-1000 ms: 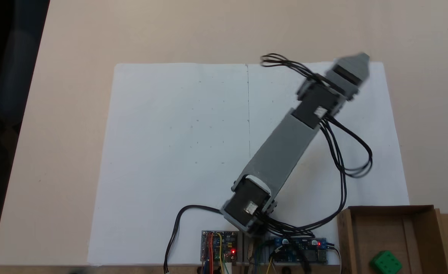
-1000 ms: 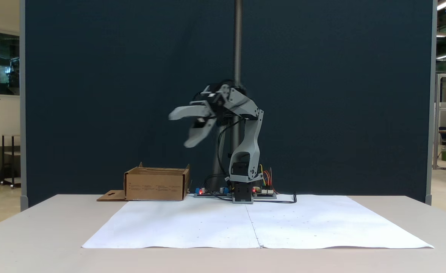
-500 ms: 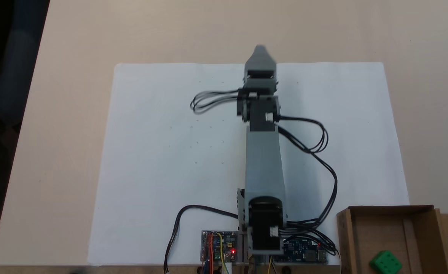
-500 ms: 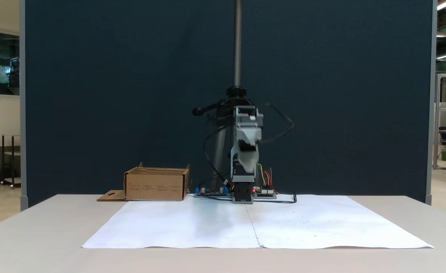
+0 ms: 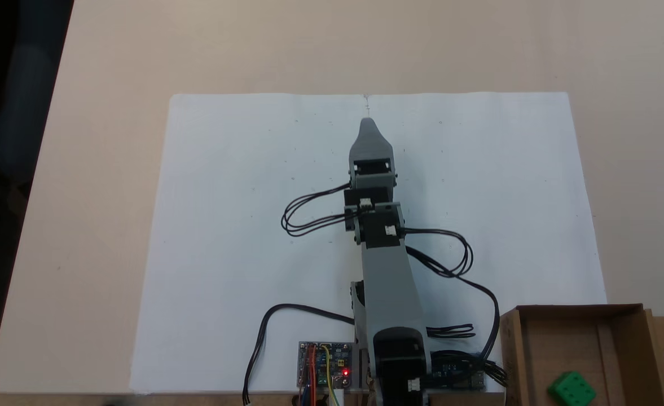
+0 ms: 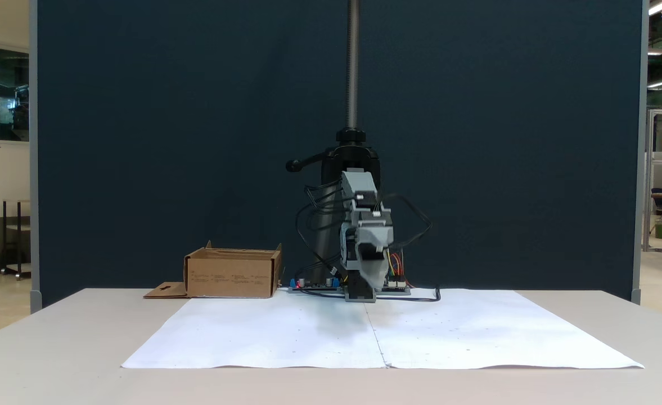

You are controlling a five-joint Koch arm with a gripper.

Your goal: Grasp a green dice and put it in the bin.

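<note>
One gripper [image 5: 368, 125] is presented over the middle of the white paper sheet [image 5: 241, 225], its tapered tip pointing away from the base. Its jaws lie one behind the other in both fixed views, so an open or closed state cannot be determined; nothing is seen held in it. Behind it, the grey arm [image 5: 388, 282] is folded back toward the electronics boards [image 5: 325, 372], with black cables [image 5: 309, 217] looped loosely on either side.

The green dice [image 5: 572, 388] is found inside the bin [image 5: 628, 338], resting on the cardboard floor — the placement is judged complete. Remaining risks are judged minor: a slack cable loop could be snagged on the bin wall if the arm is swung toward it, and the light bin could be nudged — the dice might then be spilled.
</note>
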